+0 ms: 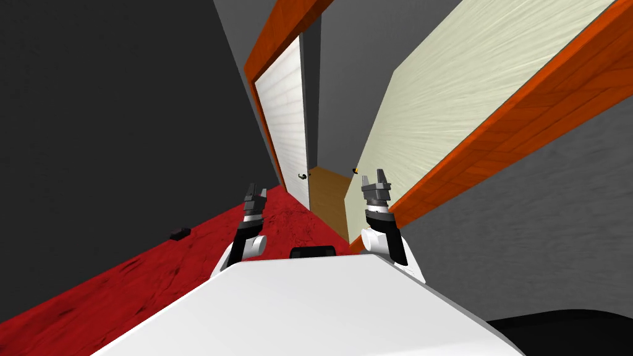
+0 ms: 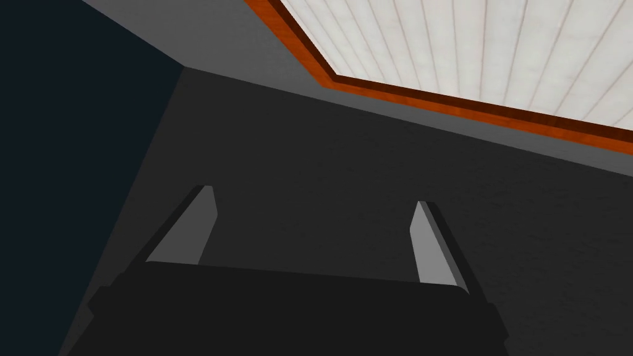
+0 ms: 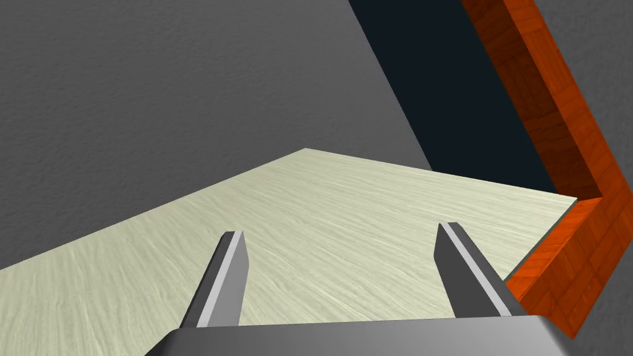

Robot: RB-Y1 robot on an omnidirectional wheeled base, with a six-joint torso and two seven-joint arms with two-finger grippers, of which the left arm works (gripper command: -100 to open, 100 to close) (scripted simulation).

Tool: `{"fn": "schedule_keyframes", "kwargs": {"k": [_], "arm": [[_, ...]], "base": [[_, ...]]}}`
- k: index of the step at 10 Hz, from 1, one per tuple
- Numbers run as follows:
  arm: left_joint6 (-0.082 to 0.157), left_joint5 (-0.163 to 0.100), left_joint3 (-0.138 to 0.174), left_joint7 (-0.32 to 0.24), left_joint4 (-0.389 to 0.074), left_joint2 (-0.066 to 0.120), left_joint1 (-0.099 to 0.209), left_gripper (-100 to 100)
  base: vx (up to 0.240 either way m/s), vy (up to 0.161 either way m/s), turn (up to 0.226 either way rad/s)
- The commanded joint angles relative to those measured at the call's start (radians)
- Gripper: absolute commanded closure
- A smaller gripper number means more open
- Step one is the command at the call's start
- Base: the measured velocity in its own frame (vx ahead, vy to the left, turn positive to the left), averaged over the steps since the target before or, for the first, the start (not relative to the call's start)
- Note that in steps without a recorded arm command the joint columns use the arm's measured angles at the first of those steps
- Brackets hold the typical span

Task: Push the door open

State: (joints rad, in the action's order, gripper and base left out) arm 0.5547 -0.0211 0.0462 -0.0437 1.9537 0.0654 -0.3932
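Note:
A pale cream door (image 1: 470, 93) with an orange frame (image 1: 525, 117) stands at my right, swung partly open, a small yellow knob (image 1: 355, 169) near its free edge. My right gripper (image 1: 372, 177) is raised close in front of this door's lower part, open and holding nothing. In the right wrist view its fingers (image 3: 225, 278) point along the cream door (image 3: 346, 204) beside the orange frame (image 3: 556, 154). My left gripper (image 1: 256, 188) hangs open over the red floor. In the left wrist view the left gripper (image 2: 315, 194) points at a dark wall.
A white panelled door (image 1: 284, 117) with a dark handle (image 1: 302, 177) stands ahead on the left in the same orange frame as the cream door. Brown floor (image 1: 331, 198) shows through the gap between the doors. A small dark object (image 1: 180, 233) lies on the red floor (image 1: 185, 266).

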Motion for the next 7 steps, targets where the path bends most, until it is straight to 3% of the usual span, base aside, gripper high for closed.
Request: {"fn": "schedule_keyframes", "kwargs": {"k": [1, 7], "arm": [[0.010, 0.000, -0.001, 0.002, -0.041, 0.005, 0.013, -100], [0.037, 0.001, -0.007, 0.011, -0.204, 0.015, 0.078, -100]], "base": [[0.090, 0.101, -0.140], [0.075, 0.107, -0.159]]}}
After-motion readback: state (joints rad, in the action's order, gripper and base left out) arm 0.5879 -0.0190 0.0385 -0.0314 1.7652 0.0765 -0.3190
